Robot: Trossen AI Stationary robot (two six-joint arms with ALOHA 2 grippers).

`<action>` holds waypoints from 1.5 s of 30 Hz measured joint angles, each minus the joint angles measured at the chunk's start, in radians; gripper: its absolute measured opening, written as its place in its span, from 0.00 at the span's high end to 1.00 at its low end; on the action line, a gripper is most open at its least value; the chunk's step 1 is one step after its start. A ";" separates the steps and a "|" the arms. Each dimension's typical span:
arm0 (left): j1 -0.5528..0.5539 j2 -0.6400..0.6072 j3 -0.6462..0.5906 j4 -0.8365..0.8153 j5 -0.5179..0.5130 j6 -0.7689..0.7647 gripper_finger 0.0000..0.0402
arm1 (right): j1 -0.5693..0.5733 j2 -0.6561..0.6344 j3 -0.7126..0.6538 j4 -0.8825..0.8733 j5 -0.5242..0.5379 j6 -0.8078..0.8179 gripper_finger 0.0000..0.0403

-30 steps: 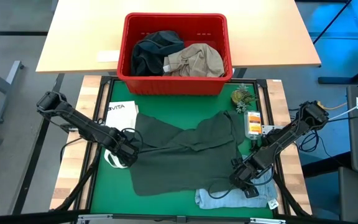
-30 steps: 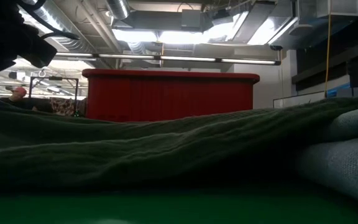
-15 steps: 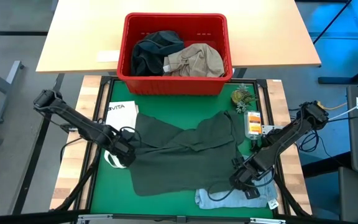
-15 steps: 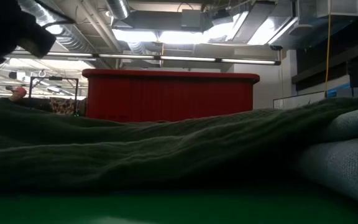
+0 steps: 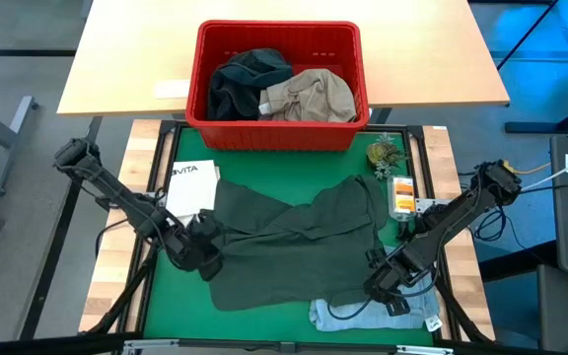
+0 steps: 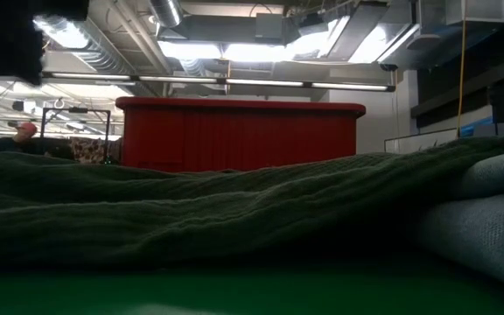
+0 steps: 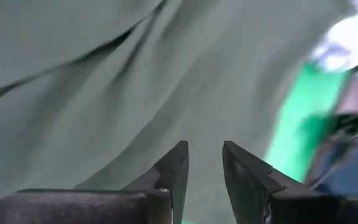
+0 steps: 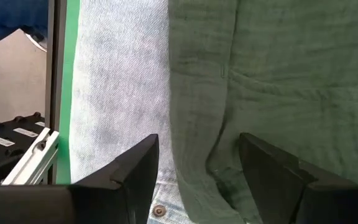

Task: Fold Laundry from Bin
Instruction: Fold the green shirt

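Note:
A dark green garment [image 5: 294, 247] lies spread on the green mat; it stretches across the low view [image 6: 234, 219]. Folded light blue jeans [image 5: 363, 316] lie at the mat's near edge, with the green garment's near right part overlapping them [image 8: 117, 93]. My left gripper [image 5: 205, 258] is over the garment's left edge, its fingers a narrow gap apart [image 7: 204, 152] above the cloth. My right gripper [image 5: 378, 286] is wide open [image 8: 197, 155] over the seam between the green garment and the jeans. The red bin [image 5: 277, 84] at the far side holds a dark piece [image 5: 240, 84] and a khaki one [image 5: 314, 96].
A white tote bag [image 5: 190, 182] lies at the mat's far left, partly under the garment. A small plant [image 5: 383, 153] and an orange packet [image 5: 402, 195] lie at the far right. The black frame [image 5: 156, 227] borders the mat. A person [image 6: 24, 136] shows far behind.
My left gripper has gone toward the table's near edge along the garment's left edge, and its arm still shows in the low view's top left corner. The garment and my right gripper have kept still.

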 joint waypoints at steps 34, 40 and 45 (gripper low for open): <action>-0.125 0.441 0.000 0.575 0.178 0.416 0.51 | 0.111 0.000 -0.003 -0.002 0.171 0.031 0.45; -0.151 0.483 0.001 0.575 0.146 0.416 0.51 | 0.111 0.005 -0.003 -0.021 0.231 0.026 0.45; -0.156 0.529 0.001 0.576 0.127 0.416 0.51 | 0.109 0.032 -0.004 -0.045 0.235 0.026 0.45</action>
